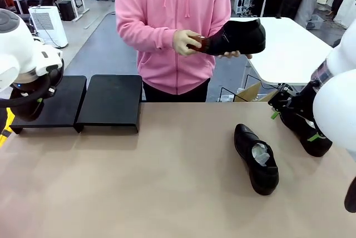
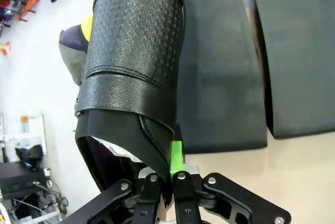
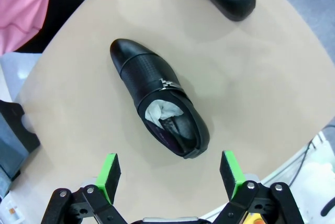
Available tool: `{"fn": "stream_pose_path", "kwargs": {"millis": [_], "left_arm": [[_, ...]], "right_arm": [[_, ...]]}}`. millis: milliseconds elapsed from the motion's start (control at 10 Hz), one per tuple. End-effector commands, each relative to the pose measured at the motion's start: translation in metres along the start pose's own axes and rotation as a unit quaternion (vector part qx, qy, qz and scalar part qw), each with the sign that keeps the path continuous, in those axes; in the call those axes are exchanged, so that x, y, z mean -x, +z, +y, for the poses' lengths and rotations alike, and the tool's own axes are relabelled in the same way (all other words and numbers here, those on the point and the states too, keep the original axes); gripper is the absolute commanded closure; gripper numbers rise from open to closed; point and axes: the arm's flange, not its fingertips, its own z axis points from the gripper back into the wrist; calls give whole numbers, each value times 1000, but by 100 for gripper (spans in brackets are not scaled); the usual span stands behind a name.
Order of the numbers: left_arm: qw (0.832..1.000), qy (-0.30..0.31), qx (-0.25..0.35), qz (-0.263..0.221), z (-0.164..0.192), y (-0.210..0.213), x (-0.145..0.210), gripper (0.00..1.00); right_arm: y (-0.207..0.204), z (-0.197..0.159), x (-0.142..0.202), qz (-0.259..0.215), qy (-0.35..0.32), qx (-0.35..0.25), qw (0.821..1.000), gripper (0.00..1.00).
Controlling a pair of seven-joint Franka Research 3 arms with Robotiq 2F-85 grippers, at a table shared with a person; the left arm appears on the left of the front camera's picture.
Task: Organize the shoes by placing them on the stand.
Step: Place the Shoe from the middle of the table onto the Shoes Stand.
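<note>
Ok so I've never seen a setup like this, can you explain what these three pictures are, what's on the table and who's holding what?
These are three cameras at one moment. The front view looks across a tan table at a person in a pink hoodie, who holds one black shoe in one hand and a brush in the other. Two white robot arms sit at the sides. The other two cameras ride on the arms' wrists. The left tool is shut on the rim of a black shoe, held over the black stand. The right tool is open above another shoe lying on the table. A further shoe, stuffed with white paper, lies mid-table.
</note>
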Motion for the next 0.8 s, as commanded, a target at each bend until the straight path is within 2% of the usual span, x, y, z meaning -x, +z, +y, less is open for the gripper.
{"fn": "stream_pose_path", "kwargs": {"millis": [0, 600, 700], "left_arm": [[999, 26, -28, -38, 6, -3, -9, 100], [995, 80, 1, -63, 29, -50, -4, 100], [995, 80, 0, -55, 33, -57, -2, 100]], "right_arm": [[0, 0, -1, -3, 4, -6, 1000, 0], [0, 0, -1, -3, 4, -6, 1000, 0], [0, 0, -1, -3, 4, -6, 1000, 0]]}}
